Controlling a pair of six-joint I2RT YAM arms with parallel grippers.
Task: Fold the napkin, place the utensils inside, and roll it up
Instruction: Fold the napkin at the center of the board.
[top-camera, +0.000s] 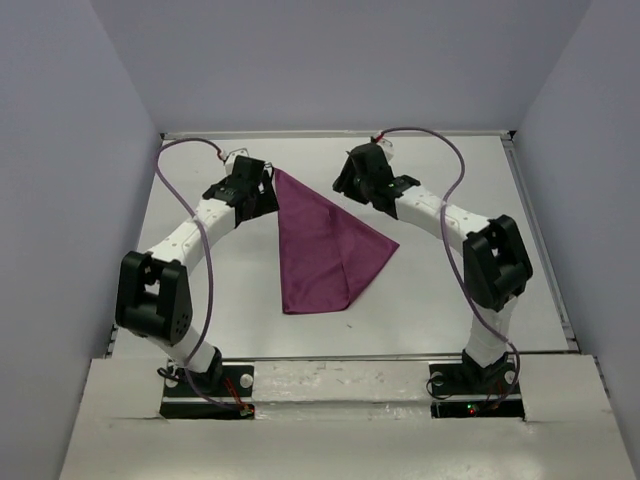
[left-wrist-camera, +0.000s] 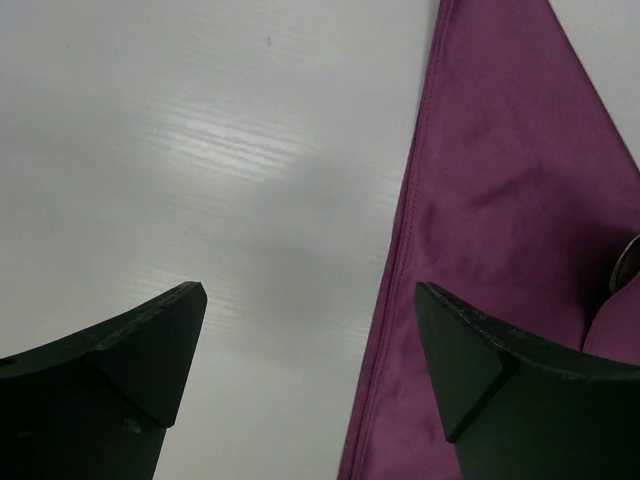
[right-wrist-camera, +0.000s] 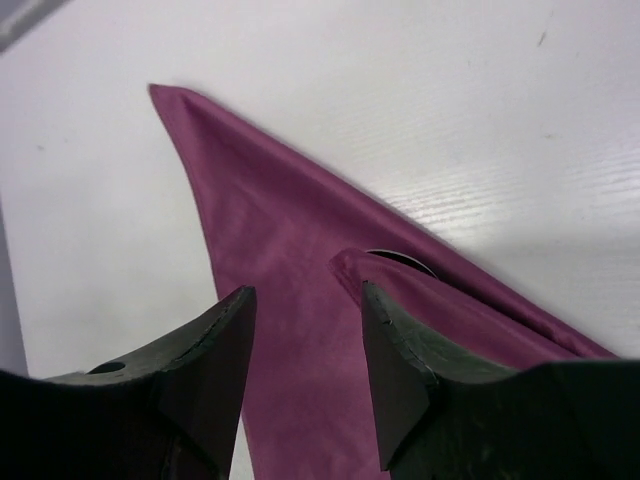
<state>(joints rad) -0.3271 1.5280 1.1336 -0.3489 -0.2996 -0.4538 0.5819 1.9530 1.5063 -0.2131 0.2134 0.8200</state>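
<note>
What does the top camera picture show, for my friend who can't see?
A purple napkin, folded into an uneven four-sided shape, lies on a white table. The robot's two arms reach in from the near edge: the left gripper is at the napkin's far corner, and the right gripper is close to its right edge.

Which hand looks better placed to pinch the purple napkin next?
Probably the right hand: a raised fold of the napkin sits by its fingertips. The left hand straddles only the flat edge.
</note>
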